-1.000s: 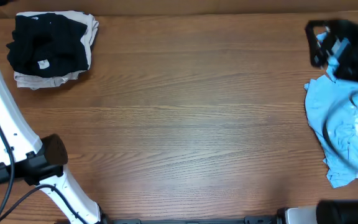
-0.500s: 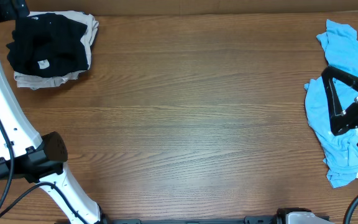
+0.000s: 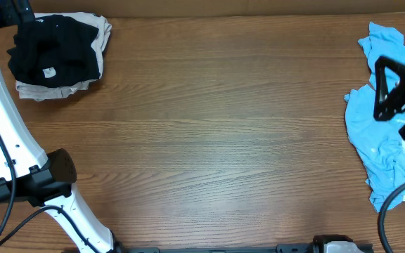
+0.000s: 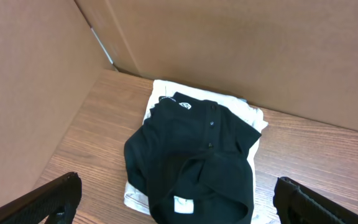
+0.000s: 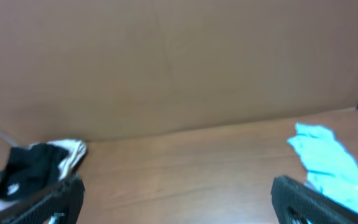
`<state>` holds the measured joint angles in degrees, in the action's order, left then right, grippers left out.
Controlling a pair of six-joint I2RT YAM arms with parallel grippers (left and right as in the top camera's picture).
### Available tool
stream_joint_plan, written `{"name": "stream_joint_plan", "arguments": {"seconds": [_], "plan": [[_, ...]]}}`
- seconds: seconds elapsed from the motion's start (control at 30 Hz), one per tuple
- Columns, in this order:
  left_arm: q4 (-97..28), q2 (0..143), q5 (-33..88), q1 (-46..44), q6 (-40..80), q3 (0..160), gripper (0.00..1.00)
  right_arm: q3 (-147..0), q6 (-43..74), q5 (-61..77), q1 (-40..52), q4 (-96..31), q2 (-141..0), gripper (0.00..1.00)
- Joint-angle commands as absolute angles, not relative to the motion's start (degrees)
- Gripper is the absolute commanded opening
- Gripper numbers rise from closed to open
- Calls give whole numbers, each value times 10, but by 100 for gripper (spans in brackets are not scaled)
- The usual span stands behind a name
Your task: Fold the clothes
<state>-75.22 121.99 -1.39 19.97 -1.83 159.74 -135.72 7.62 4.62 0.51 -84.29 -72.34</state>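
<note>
Starting at the table's (image 3: 216,140) near edge: the white left arm (image 3: 5,140) rises from its base there and reaches up along the table's left side. The middle of the table is bare brown wood grain, which looks like the room kept for spreading a garment flat. Along the table's right edge lies the light blue shirt (image 3: 382,151), thin, soft and rumpled, with ridges and a ragged outline, so clearly unfolded. The right gripper (image 3: 399,91) hangs above it with its fingers spread wide and nothing between them. Its own camera looks out across the table rather than down, so I'd say this one is poised, not yet committed to a grab. On to the table's far left corner: the black shirt (image 4: 191,155) sits bunched on top of a flatter cream piece (image 4: 166,93). It is matte knit with a buttoned placket and a small white label (image 4: 180,204) at its near hem, apparently parked out of the working area. The left gripper (image 4: 179,196) hovers over this stack, fingers far apart, clasping nothing. Beyond the table stands a smooth brown cardboard wall (image 4: 260,50).
</note>
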Motion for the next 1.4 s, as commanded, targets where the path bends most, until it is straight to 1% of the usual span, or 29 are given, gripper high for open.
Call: {"name": "stream_joint_plan", "arguments": {"seconds": [0.0,0.2,0.43,0.57,0.6,0.67,0.83,0.93,1.13,1.3,1.37], "plan": [[-752,1216,-19,199,-13,1598,100,-1230,56,15,6,-765,-659,100],[-752,1216,-19,199,-13,1598,100,-965,44,23,-19,-603,-553,100],[-752,1216,-19,199,-13,1598,100,-698,44,84,-42,-430,-434,100],[-752,1216,-19,199,-13,1598,100,-543,44,105,-42,-298,-364,100],[-752,1216,-19,199,-13,1598,100,-467,45,109,-42,-223,-331,100],[-752,1216,-19,199,-13,1598,100,-389,45,116,-42,-145,-296,100],[-752,1216,-19,199,-13,1598,100,-237,47,128,-41,-7,-214,100],[-752,1216,-19,199,-13,1598,100,-158,46,127,-41,36,-157,100],[-752,1216,-19,199,-13,1598,100,-53,47,125,-42,47,-45,100],[-752,1216,-19,199,-13,1598,100,-11,46,121,-42,47,-9,100],[-752,1216,-19,199,-13,1598,100,-4,47,117,-42,27,-5,100]]}}
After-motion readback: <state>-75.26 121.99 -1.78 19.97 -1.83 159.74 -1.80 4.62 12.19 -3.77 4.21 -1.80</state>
